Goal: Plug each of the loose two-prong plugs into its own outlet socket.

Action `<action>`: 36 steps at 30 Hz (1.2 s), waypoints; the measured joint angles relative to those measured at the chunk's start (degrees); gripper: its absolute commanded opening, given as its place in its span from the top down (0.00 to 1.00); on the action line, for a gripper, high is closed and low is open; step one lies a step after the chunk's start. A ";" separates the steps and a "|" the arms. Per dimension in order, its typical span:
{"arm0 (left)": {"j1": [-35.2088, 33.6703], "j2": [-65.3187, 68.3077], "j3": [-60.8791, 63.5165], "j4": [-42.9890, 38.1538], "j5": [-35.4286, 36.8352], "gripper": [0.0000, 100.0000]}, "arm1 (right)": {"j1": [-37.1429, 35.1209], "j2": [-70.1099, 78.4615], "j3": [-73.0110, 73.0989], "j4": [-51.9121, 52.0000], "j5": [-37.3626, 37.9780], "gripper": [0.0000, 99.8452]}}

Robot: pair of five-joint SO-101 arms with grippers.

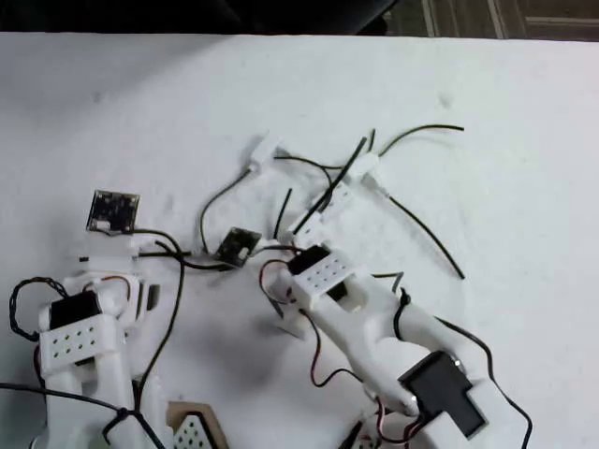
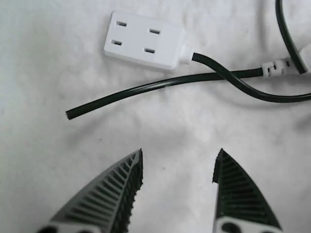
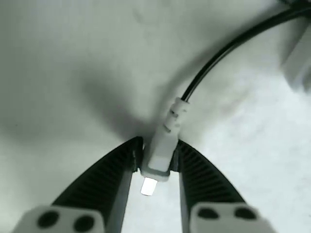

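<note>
White table (image 1: 524, 112) strewn with cords (image 1: 426, 235); perhaps carpet (image 1: 449, 17) beyond.

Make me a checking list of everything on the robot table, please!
Surface: white table, plain and matte.
Job's things: white socket block lying slots up; white plug held by an arm; more white connectors farther out on the table.
Clutter: nothing seen.
Grippers: left gripper has its jaws open above bare table, short of the socket block; right gripper has its jaws shut on the plug.
Cables: black cords cross beside the socket block; one cut end lies loose.
Surroundings: dark floor past the table's far edge.
</note>
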 measured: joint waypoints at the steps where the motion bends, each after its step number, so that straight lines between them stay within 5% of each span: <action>1: 0.00 0.00 0.00 0.00 0.00 0.76 | 0.00 0.09 -0.26 0.00 -0.18 0.90; 19: 0.00 0.00 0.00 0.00 0.00 0.76 | 0.26 0.70 -5.80 -0.18 -3.78 0.82; 36: 0.00 0.00 0.00 0.00 0.00 0.76 | 0.26 1.05 -5.80 2.11 -4.66 0.93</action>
